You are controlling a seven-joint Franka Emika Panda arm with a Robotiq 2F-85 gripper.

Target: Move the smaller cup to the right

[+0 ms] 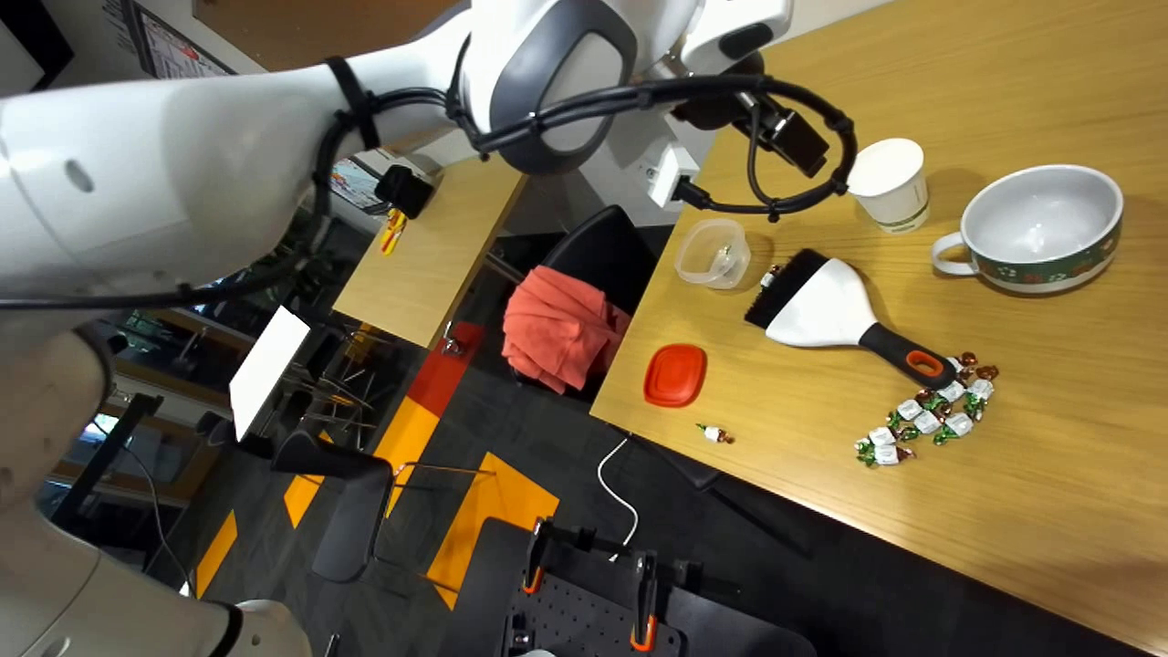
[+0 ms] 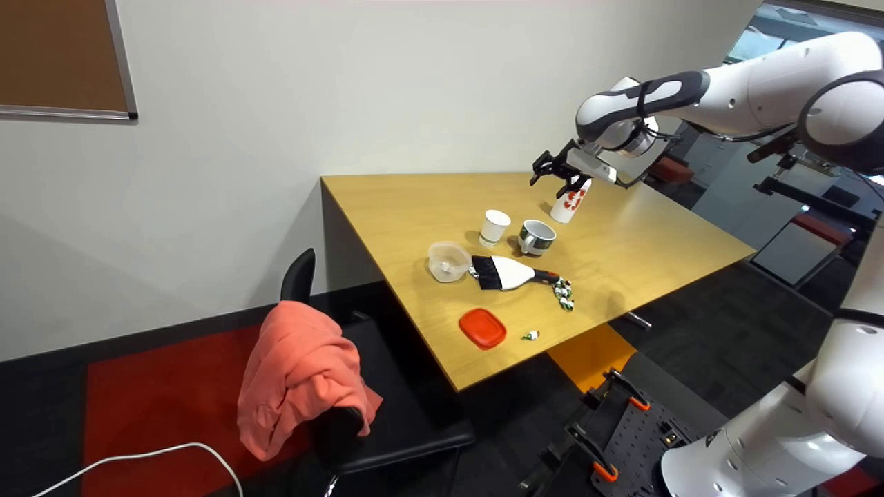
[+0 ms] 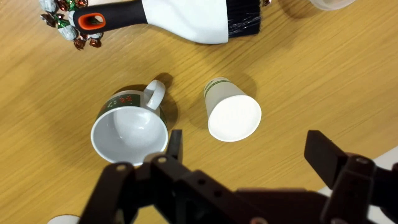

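The smaller cup is a plain white paper cup with a thin green band. It stands upright on the wooden table in both exterior views (image 1: 890,187) (image 2: 494,228) and in the wrist view (image 3: 219,93). The wide white cup (image 1: 1045,228) with a handle and green patterned band stands beside it, also seen in an exterior view (image 2: 536,238) and the wrist view (image 3: 129,133). My gripper (image 3: 244,138) is open and empty above the table, its fingers wide apart. In an exterior view the gripper (image 2: 548,186) hangs higher than the cups, toward the wall side.
A brush (image 1: 826,306) lies near several wrapped candies (image 1: 926,415). A clear container (image 1: 714,254), a red lid (image 1: 675,375) and a single candy (image 1: 714,434) are near the table's end. A white bottle with red print (image 2: 570,200) stands by the gripper. A wall is behind.
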